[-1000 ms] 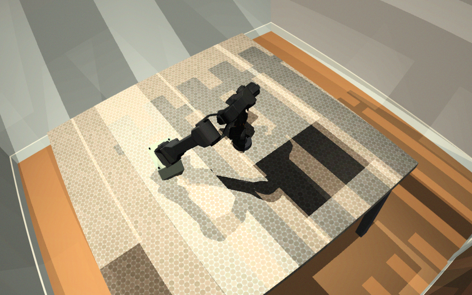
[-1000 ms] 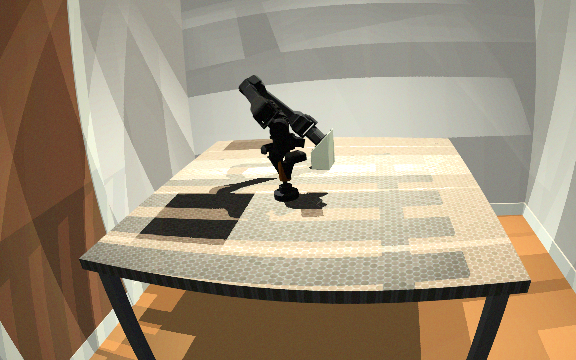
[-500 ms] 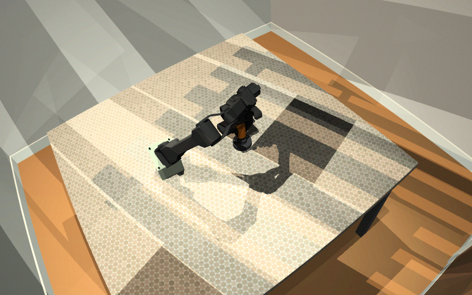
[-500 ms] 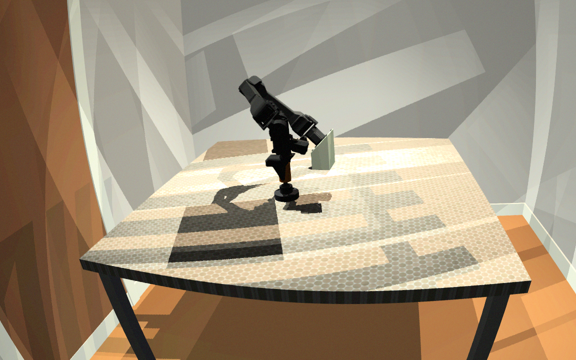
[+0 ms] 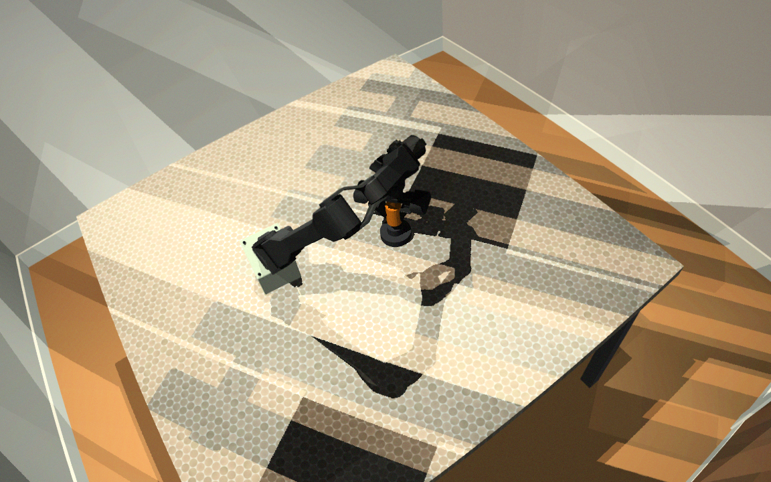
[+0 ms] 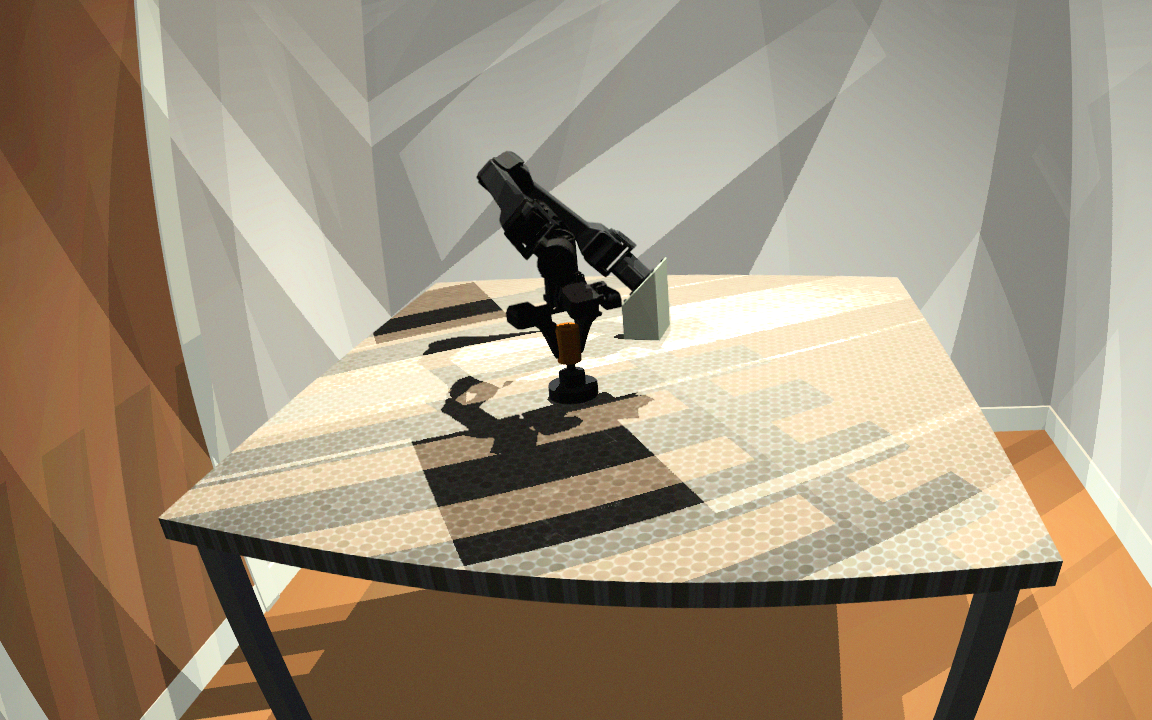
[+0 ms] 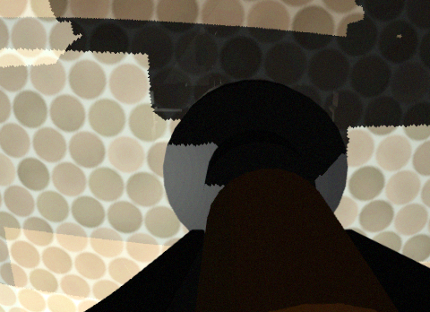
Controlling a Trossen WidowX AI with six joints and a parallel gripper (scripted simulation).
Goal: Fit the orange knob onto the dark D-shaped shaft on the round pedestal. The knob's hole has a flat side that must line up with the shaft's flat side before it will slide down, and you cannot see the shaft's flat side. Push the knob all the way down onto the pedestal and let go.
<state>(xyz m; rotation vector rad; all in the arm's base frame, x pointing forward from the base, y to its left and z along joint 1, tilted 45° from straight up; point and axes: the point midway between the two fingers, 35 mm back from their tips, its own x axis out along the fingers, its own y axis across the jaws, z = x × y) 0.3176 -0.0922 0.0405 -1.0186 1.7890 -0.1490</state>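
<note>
The counter (image 6: pixel 831 465) had a top patterned with small beige and grey dots, crossed by pale bands and dark shadow patches, and stood on dark legs (image 6: pixel 249 626). Beneath it lay an orange wooden floor (image 5: pixel 705 335), edged by a pale baseboard (image 6: pixel 1126 528). Grey walls (image 6: pixel 831 134) with angular light streaks stood behind.
</note>
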